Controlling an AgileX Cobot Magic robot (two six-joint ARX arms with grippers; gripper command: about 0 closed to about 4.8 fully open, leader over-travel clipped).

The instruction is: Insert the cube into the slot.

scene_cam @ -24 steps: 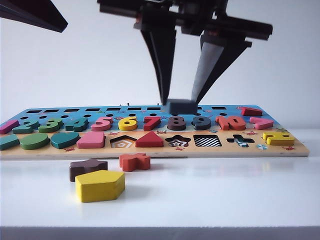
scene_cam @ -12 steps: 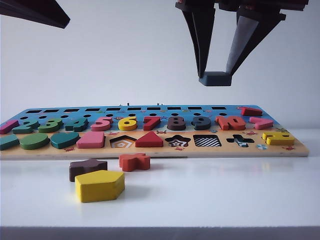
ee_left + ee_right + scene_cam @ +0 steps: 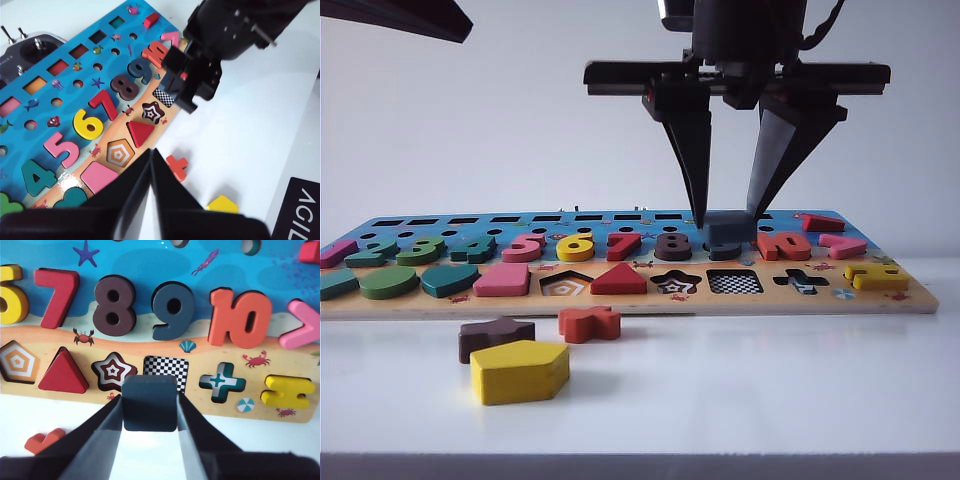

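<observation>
Right end effector [image 3: 149, 412] grips the cube [image 3: 149, 402] between its fingertips, held in the air above the puzzle board [image 3: 910, 298], just short of the slot [image 3: 166, 371] on the side toward the bench's front edge. Left end effector [image 3: 151, 165], fingers pressed together and empty, hangs high over the board's other end.

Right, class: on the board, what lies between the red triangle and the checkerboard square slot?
The star-shaped cut-out, empty, lies between the red triangle and the slot; the right wrist view shows it best.
</observation>
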